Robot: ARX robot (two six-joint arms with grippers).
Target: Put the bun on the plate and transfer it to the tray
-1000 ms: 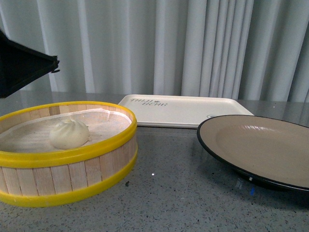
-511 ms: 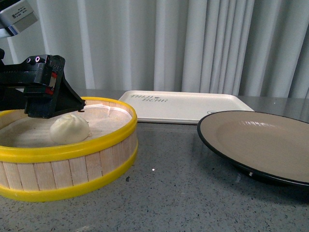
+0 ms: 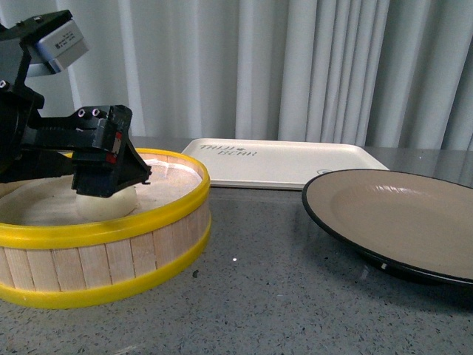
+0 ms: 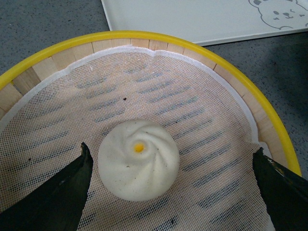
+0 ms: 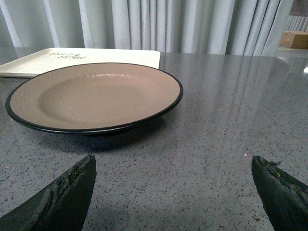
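In the front view the left tool [image 3: 109, 176] covers most of the bun [image 3: 107, 207]; only its lower part shows. The steamer basket [image 3: 111, 255], at 9 o'clock on the desk [image 3: 281, 281], and the plate [image 3: 399, 222], at 3 o'clock, run off the picture's edges. The plate's rim hides a corner of the tray [image 3: 281, 166] at 12 o'clock. The tray's lettering [image 3: 228, 151] is too small to read.

In the wrist views the left tool's fingers [image 4: 57, 202] and those [image 5: 62, 197] of the right tool [image 5: 173, 190] are clipped to wide-set tips. A bear drawing [image 4: 279, 12] and a brownish box [image 5: 294, 39] are cut off.
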